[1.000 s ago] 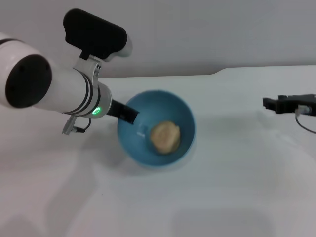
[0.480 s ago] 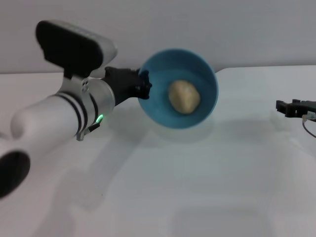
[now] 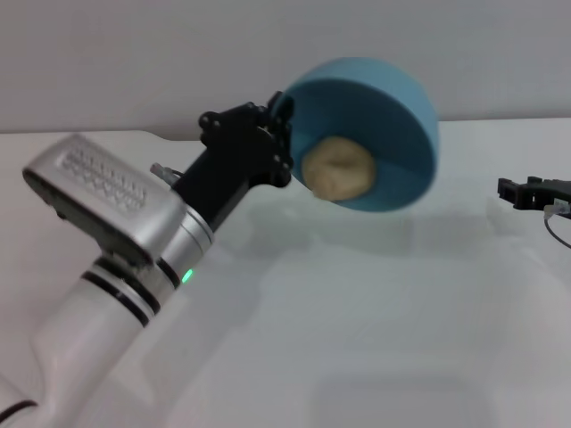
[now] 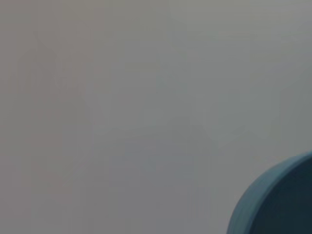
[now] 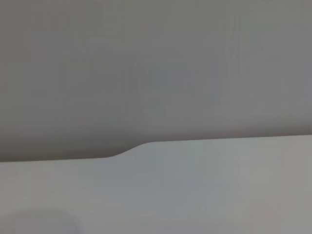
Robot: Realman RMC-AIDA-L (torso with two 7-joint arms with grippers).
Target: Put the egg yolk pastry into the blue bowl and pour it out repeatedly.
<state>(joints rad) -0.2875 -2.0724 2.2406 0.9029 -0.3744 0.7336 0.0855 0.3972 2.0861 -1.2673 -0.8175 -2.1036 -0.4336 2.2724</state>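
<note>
We hold the blue bowl [image 3: 379, 125] by its rim in our left gripper [image 3: 278, 143], pinched tight and lifted clear above the white table [image 3: 375, 339], tipped steeply on its side. The egg yolk pastry [image 3: 337, 168] sits inside, near the lower lip — loaded, but not yet poured. The tipping-out is left to do. Our right gripper [image 3: 526, 191] idles well right of the bowl; we cannot tell its fingers' state.

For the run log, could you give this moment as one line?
left gripper: shut on blue bowl, lifted, tilted | egg yolk pastry: inside | right gripper: parked right
</note>
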